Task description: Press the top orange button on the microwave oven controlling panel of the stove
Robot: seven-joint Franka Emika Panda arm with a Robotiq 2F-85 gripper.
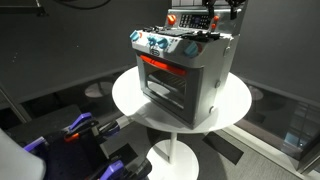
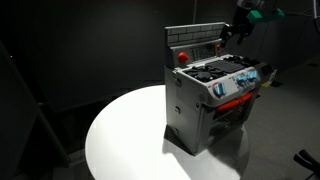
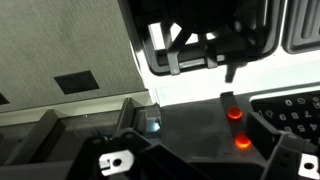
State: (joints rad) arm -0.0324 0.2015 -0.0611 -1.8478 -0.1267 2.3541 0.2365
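Atop round white table (image 2: 120,135), at rear of small boxy silver-grey toy stove (image 1: 190,75), ease black Robotiq gripper (image 2: 236,30) (jaw gap unreadable, nothing visibly held) straight onto upper round orange button (image 1: 171,19) of upright dark grey control panel (image 2: 198,38), pressing squarely, without skidding.

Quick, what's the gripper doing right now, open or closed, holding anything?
Gripper: cannot be told whether it is open or closed; it hangs close by the microwave oven controlling panel, too dark and small to judge.
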